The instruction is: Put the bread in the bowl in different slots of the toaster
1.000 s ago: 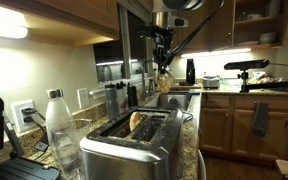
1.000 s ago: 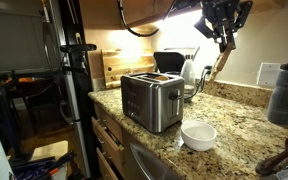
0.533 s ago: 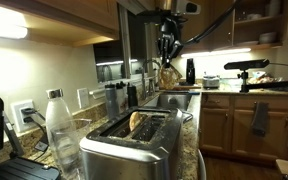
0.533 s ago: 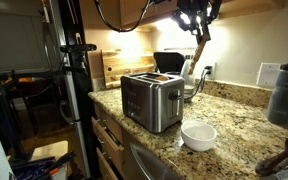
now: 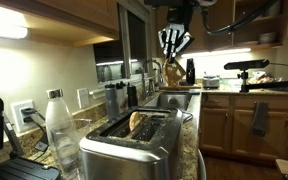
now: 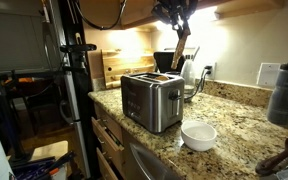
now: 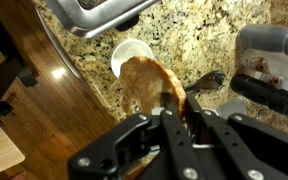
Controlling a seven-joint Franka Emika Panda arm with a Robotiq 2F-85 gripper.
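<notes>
The stainless-steel toaster (image 5: pixel 134 140) (image 6: pixel 150 100) stands on the granite counter. One tan bread slice (image 5: pixel 138 123) sticks up from a slot. My gripper (image 5: pixel 170 62) (image 6: pixel 178 35) (image 7: pixel 176 108) hangs high above the counter, shut on a second golden-brown bread slice (image 5: pixel 170 72) (image 6: pixel 180 52) (image 7: pixel 144 82). The slice dangles below the fingers, above and just past the toaster's far end in an exterior view. The white bowl (image 6: pixel 198 135) (image 7: pixel 130 56) sits empty on the counter beside the toaster.
A clear bottle with a silver cap (image 5: pixel 62 135) stands beside the toaster. An open black grill and a wooden board (image 6: pixel 117 62) line the back wall. A grey bottle (image 6: pixel 284 92) stands at the right. A sink (image 7: pixel 99 14) lies near the bowl.
My gripper has carried the bread slice from above the bowl side toward the toaster, and now hangs just past the toaster's far end. The toaster, bowl and other slice have not moved.
</notes>
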